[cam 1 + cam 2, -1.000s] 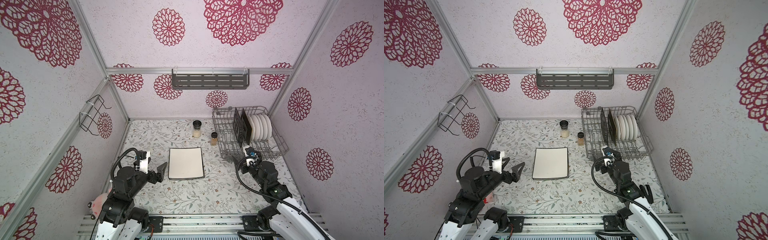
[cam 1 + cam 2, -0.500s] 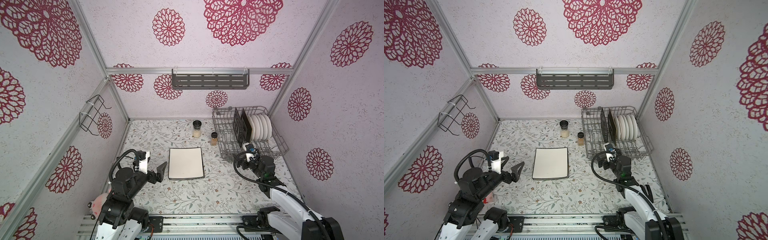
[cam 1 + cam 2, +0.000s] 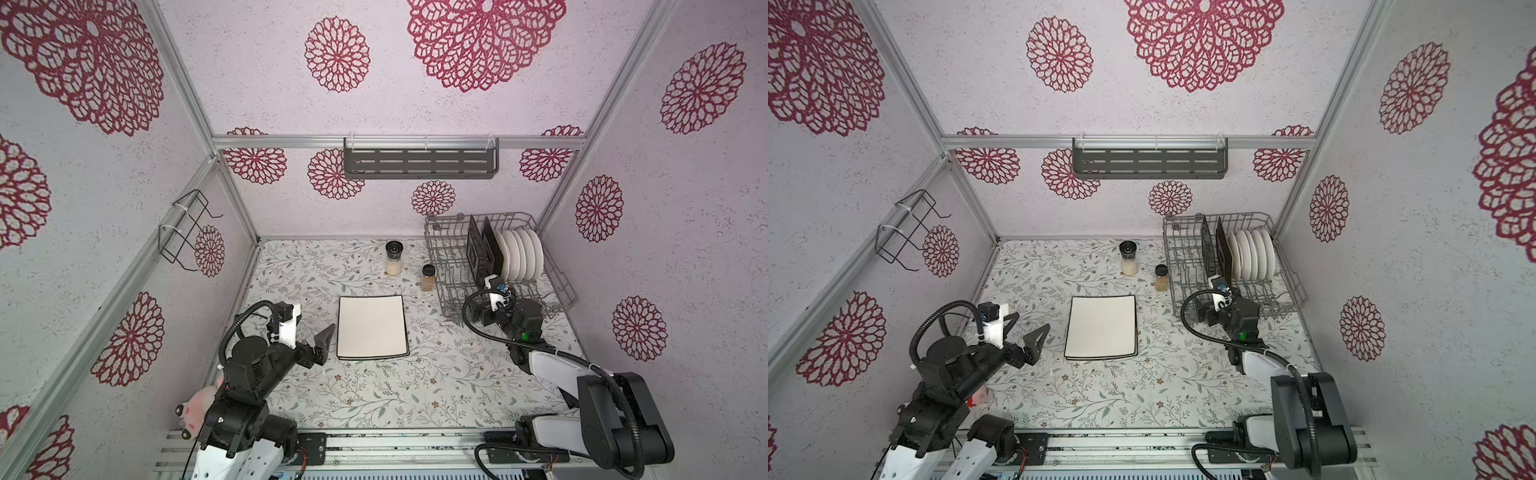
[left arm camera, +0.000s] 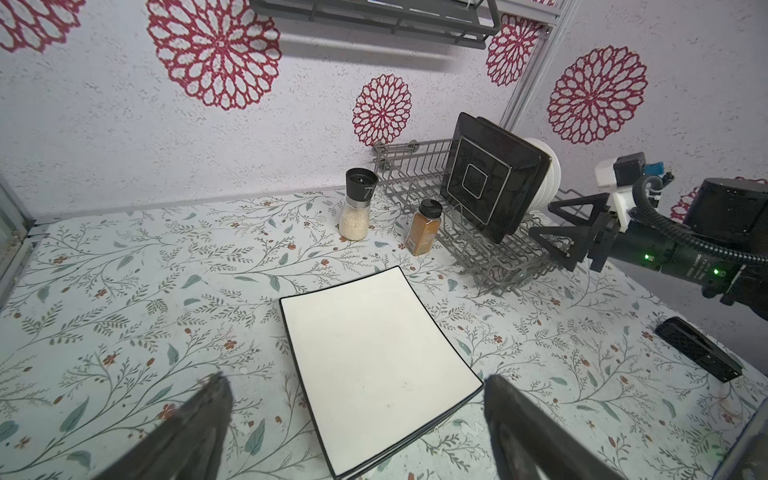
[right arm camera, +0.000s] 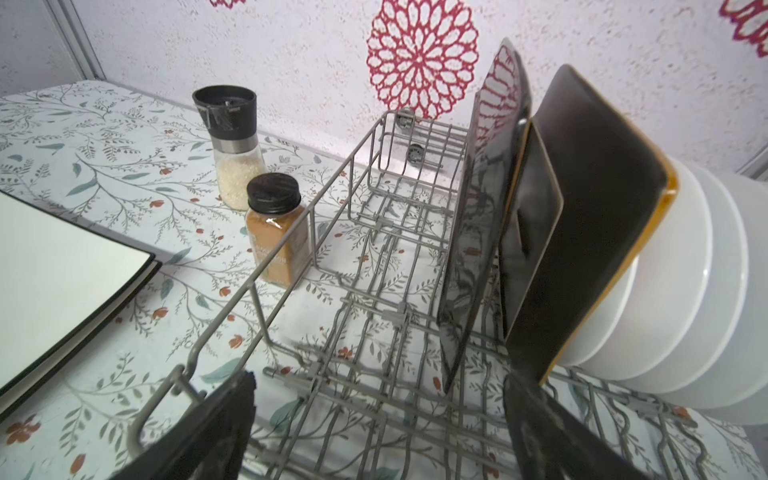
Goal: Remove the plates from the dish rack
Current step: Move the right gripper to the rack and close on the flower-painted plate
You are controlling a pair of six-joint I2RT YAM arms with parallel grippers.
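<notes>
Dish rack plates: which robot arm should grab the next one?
Right. The right end effector, open, is at the dish rack beside the black plates. The left end effector, also open, hovers by the cream plates, away from the rack.

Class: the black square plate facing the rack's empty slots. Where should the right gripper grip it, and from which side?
This black plate stands on edge in the dish rack, a second black plate close behind, top rim free. I'd grip its near rim from the front, the open right gripper straddling its thin edge.

Pale walls (image 3: 257, 83) with crimson rosettes (image 3: 337, 54) surround a leaf-patterned tabletop (image 3: 374, 395).
</notes>
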